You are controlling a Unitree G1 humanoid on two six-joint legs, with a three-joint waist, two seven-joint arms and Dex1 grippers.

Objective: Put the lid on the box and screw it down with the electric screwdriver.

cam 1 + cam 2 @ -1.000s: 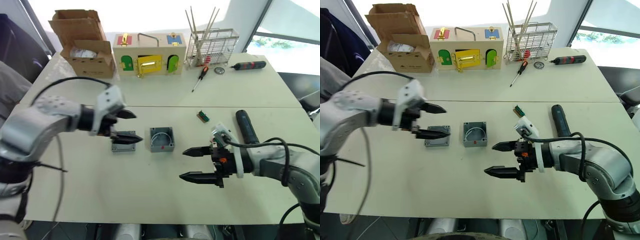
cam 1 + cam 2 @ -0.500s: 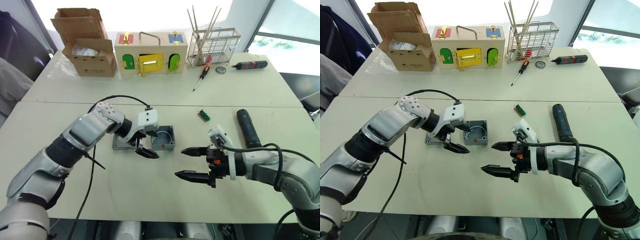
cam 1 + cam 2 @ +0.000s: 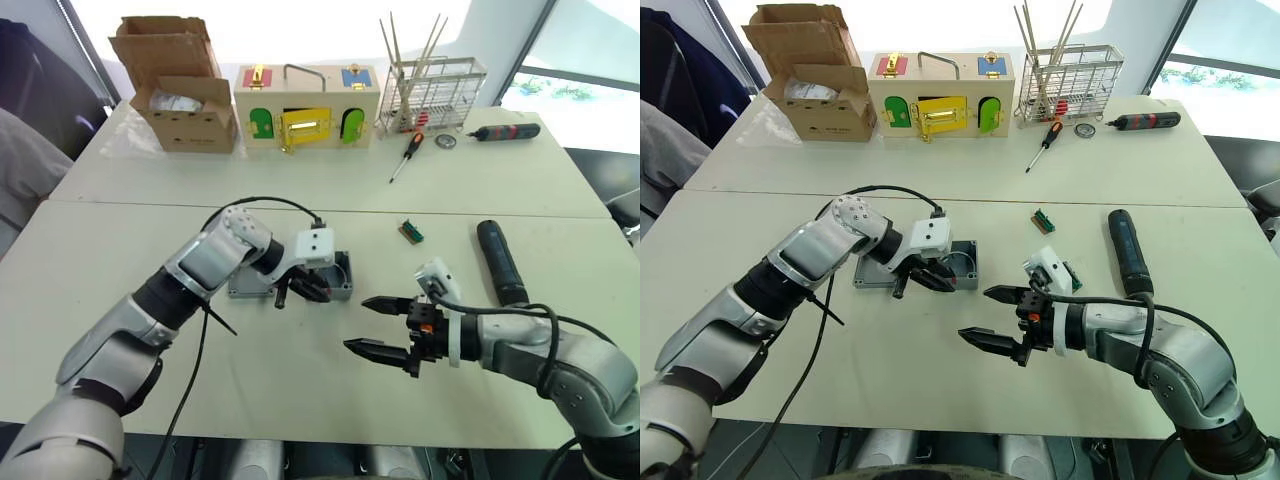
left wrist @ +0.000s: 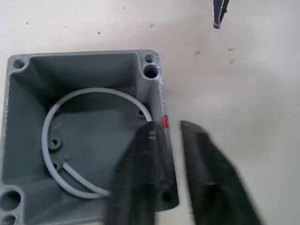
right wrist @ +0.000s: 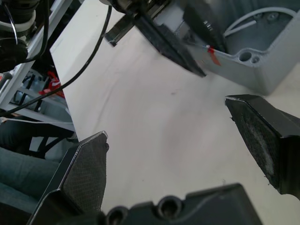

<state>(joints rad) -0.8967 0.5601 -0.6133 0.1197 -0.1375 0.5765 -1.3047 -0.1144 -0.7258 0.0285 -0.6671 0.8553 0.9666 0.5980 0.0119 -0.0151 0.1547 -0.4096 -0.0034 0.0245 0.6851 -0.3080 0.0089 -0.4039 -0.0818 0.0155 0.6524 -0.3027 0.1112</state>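
Note:
The box (image 3: 344, 272), a small grey open enclosure with a white wire loop inside and a red mark on its wall, sits mid-table. My left gripper (image 4: 168, 124) is shut on the box's (image 4: 84, 136) near wall at the red mark, one finger inside and one outside. The lid (image 3: 870, 276) lies flat just left of the box, partly hidden by my left arm. My right gripper (image 3: 380, 326) hovers open and empty to the right of the box and nearer the front. The electric screwdriver (image 3: 498, 262), thick and black, lies on the table beyond the right arm.
Along the far edge stand a brown cardboard box (image 3: 180, 90), a wooden box with coloured doors (image 3: 305, 105) and a wire rack (image 3: 432, 90). A small hand screwdriver (image 3: 403, 158), a black-and-red driver (image 3: 503, 131) and a small green part (image 3: 410, 232) lie on the table.
My left arm swung right from the lid to the box, and its fingers closed from wide open onto the box's wall. My right gripper stayed open and drifted slightly left.

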